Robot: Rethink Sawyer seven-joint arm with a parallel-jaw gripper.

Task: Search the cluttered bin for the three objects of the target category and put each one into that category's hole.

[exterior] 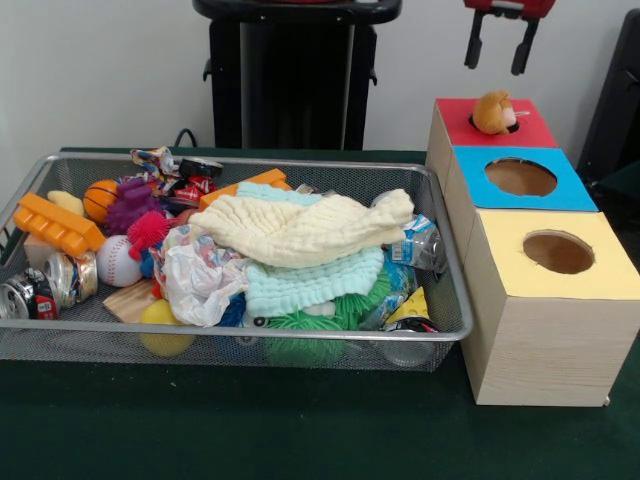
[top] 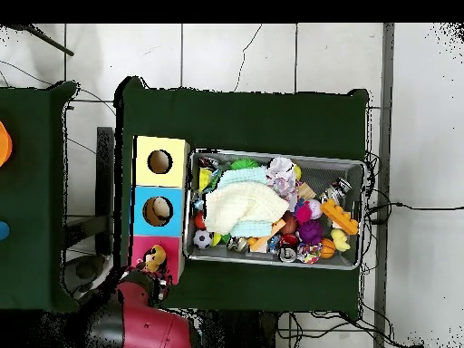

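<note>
Up at the frame's top edge my gripper (exterior: 500,45) is cut off, only two dark fingers showing, spread apart and empty. Below them a tan plush toy (exterior: 493,112) sits in the red hole (exterior: 497,122), its lower half sunk from sight, upright. Cloths (exterior: 305,230) hide much of the basket (exterior: 452,290).

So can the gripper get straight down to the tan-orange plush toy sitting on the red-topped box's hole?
Probably yes. The open gripper hangs just above the tan-orange plush toy, which rests in the red-topped hole, with nothing between them.
</note>
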